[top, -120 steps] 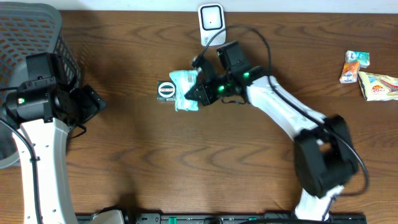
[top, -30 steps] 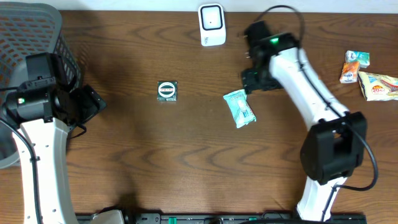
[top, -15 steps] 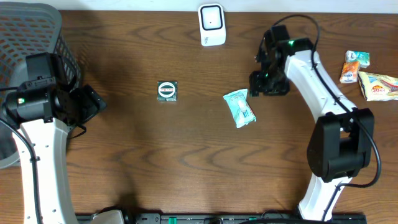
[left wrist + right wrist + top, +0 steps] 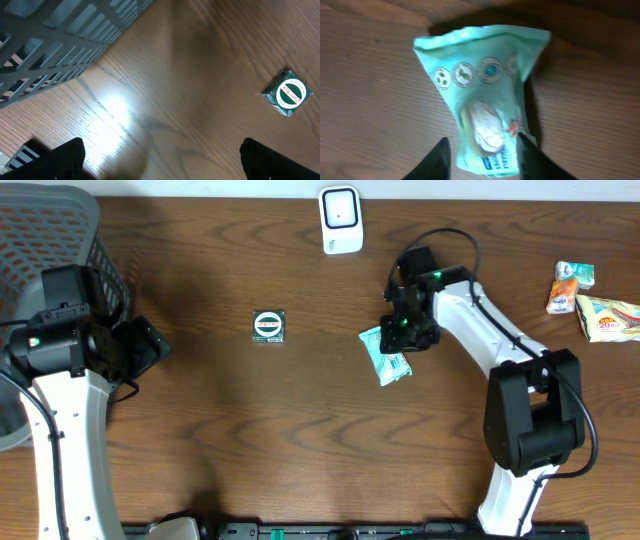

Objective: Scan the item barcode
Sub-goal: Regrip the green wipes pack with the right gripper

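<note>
Brown wooden table (image 4: pixel 300 430) fills the overhead view; we see the mint-green plastic packet (image 4: pixel 385 368) lying flat right of centre, the right end effector (image 4: pixel 405 335) over its upper end, a white barcode scanner (image 4: pixel 341 220) at the far edge. From the left wrist, we find the left end effector (image 4: pixel 160 150) spread wide above the wood near a grey mesh basket (image 4: pixel 60 30). From the right wrist, dark fingers (image 4: pixel 440 157) narrowly flank the packet; we cannot tell whether they grip.
</note>
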Robot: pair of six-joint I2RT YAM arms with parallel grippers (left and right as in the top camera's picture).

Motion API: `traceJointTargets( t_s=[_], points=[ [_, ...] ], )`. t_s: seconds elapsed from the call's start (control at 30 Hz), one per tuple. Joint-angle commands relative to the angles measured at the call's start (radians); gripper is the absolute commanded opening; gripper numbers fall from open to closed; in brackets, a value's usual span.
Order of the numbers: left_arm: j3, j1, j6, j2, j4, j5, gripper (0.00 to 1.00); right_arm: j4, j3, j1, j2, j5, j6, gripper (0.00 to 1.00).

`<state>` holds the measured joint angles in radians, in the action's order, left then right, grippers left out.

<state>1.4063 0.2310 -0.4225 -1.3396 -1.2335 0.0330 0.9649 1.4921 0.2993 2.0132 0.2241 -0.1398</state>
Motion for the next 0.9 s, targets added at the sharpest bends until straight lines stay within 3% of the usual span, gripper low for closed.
traceJointTargets(
  t_s=[0.0,0.17,0.87],
  points=[
    [-0.002,0.003,-0.006,0.004,-0.005,0.016,0.98,-0.015,-0.008,0.024,0.001,0.006,0.001,0.34],
    [-0.002,0.003,-0.006,0.004,-0.005,0.016,0.98,-0.015,-0.015,0.039,0.001,-0.082,-0.066,0.32],
    [-0.002,0.003,-0.006,0.004,-0.005,0.016,0.98,-0.006,-0.015,0.063,0.002,-0.084,-0.069,0.27]
  ],
)
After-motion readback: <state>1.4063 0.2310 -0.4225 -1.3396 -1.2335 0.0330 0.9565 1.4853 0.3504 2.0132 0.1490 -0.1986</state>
